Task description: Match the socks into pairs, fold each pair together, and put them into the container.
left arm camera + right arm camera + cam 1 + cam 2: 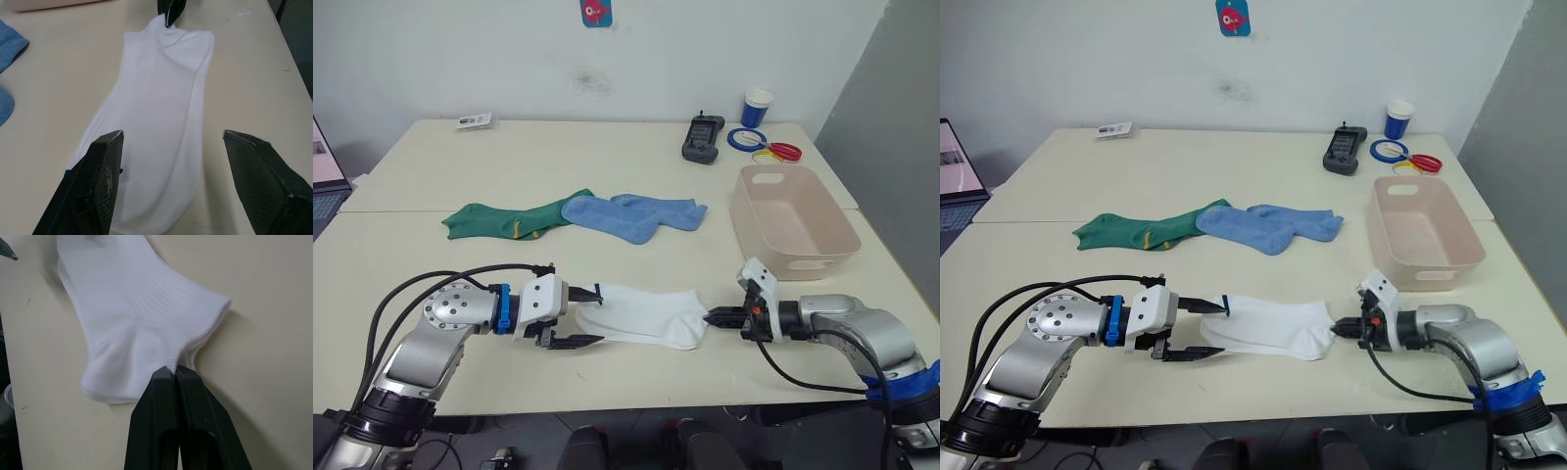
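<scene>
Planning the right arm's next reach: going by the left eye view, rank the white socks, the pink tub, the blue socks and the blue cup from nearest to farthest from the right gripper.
1. white socks, pinched at its fingertips
2. pink tub, just beyond the right gripper
3. blue socks, mid-table
4. blue cup, at the far edge

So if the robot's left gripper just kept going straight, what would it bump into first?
Probably the white socks: the open left gripper already straddles their near end. Further along that line sits the right gripper, pinching their far edge.

Bright, even light — perhaps overhead
</scene>
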Motion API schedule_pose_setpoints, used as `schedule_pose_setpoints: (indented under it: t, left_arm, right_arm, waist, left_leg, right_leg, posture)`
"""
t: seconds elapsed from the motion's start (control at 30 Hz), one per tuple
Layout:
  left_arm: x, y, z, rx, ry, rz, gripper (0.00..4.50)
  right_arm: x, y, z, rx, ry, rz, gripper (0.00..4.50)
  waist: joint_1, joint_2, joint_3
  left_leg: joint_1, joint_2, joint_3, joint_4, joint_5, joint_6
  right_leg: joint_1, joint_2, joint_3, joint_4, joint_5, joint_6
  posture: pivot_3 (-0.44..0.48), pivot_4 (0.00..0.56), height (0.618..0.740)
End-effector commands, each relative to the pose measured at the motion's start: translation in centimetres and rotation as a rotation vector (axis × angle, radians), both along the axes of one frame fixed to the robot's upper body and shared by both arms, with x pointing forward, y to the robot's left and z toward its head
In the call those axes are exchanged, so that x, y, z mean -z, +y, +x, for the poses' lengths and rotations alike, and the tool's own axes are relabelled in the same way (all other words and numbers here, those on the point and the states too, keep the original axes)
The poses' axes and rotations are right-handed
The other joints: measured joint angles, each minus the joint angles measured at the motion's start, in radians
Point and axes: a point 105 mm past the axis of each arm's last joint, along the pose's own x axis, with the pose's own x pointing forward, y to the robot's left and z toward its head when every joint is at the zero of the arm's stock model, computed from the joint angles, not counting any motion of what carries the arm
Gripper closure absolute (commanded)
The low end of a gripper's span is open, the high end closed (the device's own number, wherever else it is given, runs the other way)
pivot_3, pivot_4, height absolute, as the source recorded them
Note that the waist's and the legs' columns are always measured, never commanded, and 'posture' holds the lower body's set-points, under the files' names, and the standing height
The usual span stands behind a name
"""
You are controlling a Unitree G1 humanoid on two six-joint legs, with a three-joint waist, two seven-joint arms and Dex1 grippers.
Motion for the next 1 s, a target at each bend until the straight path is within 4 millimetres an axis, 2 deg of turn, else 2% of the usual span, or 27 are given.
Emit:
schedule_pose_setpoints:
  t: [0.03, 0.13, 0.17, 0.23, 0.33, 0.43, 0.7, 0.83, 1.0]
  left_arm:
    - [-1.2, 0.0, 0.0, 0.008, -0.040, -0.010, 1.14]
    - [-1.5, 0.7, 0.6, -0.032, -0.047, -0.016, 1.14]
    - [-1.8, 1.1, 1.1, -0.053, -0.055, -0.018, 1.14]
    - [-2.2, 2.0, 1.7, -0.081, -0.068, -0.015, 1.14]
    - [-2.2, 3.1, 2.1, -0.080, -0.090, 0.028, 1.14]
    - [-2.1, 3.4, 2.3, -0.055, -0.125, 0.055, 1.14]
    - [-0.7, 1.8, 1.6, 0.077, -0.178, 0.112, 1.14]
    - [0.6, 1.7, 1.8, 0.119, -0.207, 0.193, 1.14]
    - [0.5, 0.7, 2.8, 0.133, -0.244, 0.198, 1.14]
  right_arm:
    - [-0.8, 0.2, -0.2, -0.035, -0.022, 0.003, 4.47]
    - [-0.9, 0.0, -0.1, -0.025, -0.038, 0.000, 4.47]
    - [-1.0, -0.1, 0.1, -0.015, -0.050, -0.001, 4.27]
    - [-1.2, -0.2, 0.2, -0.016, -0.049, 0.010, 3.76]
    - [-1.6, -0.2, 0.3, -0.013, -0.063, 0.017, 2.72]
    - [-2.5, -0.4, 0.7, 0.001, -0.101, 0.026, 1.72]
    - [-4.8, 0.5, 1.0, -0.014, -0.171, 0.073, 1.72]
    - [-6.3, 1.7, -0.2, -0.095, -0.188, 0.103, 1.72]
    - [-7.4, 3.6, -2.6, -0.239, -0.217, 0.101, 1.72]
  waist:
    - [0.000, 0.000, 0.000]
    - [0.000, 0.000, 0.000]
    - [0.000, 0.000, 0.000]
    - [0.000, 0.000, 0.000]
    - [-0.002, 0.000, 0.000]
    - [0.000, 0.000, 0.000]
    - [0.000, 0.000, 0.000]
    - [0.000, 0.000, 0.000]
    - [0.001, 0.000, 0.000]
  left_leg:
    - [0.000, 0.000, 0.000, 0.000, 0.000, 0.000]
    - [0.000, 0.000, 0.000, 0.000, 0.000, 0.000]
    - [0.000, 0.000, 0.000, 0.000, 0.000, 0.000]
    - [0.000, 0.000, 0.000, 0.000, 0.000, 0.000]
    - [0.000, 0.000, 0.000, 0.000, 0.000, 0.000]
    - [0.000, 0.000, 0.000, 0.000, 0.000, 0.000]
    - [0.000, 0.000, 0.001, 0.000, 0.000, 0.000]
    - [0.000, 0.000, 0.000, 0.000, 0.000, 0.000]
    - [0.000, 0.000, 0.000, 0.000, 0.000, 0.000]
  right_leg:
    - [0.000, 0.000, 0.000, 0.000, 0.000, 0.000]
    - [0.000, 0.000, 0.000, 0.000, 0.000, 0.000]
    - [0.000, 0.000, 0.000, 0.000, 0.000, 0.000]
    - [0.000, 0.000, -0.001, 0.000, 0.000, 0.000]
    - [0.000, 0.000, 0.000, 0.000, 0.000, 0.000]
    - [0.000, 0.000, 0.000, 0.000, 0.000, 0.000]
    - [0.000, 0.000, 0.000, 0.000, 0.000, 0.000]
    - [0.000, 0.000, 0.000, 0.000, 0.000, 0.000]
    - [0.000, 0.000, 0.000, 0.000, 0.000, 0.000]
  posture:
    - [0.000, 0.150, 0.740]
    - [0.000, 0.150, 0.740]
    - [0.000, 0.150, 0.740]
    - [0.000, 0.150, 0.740]
    - [0.000, 0.150, 0.740]
    - [0.000, 0.150, 0.740]
    - [0.000, 0.150, 0.740]
    - [0.000, 0.150, 0.740]
    - [0.000, 0.150, 0.740]
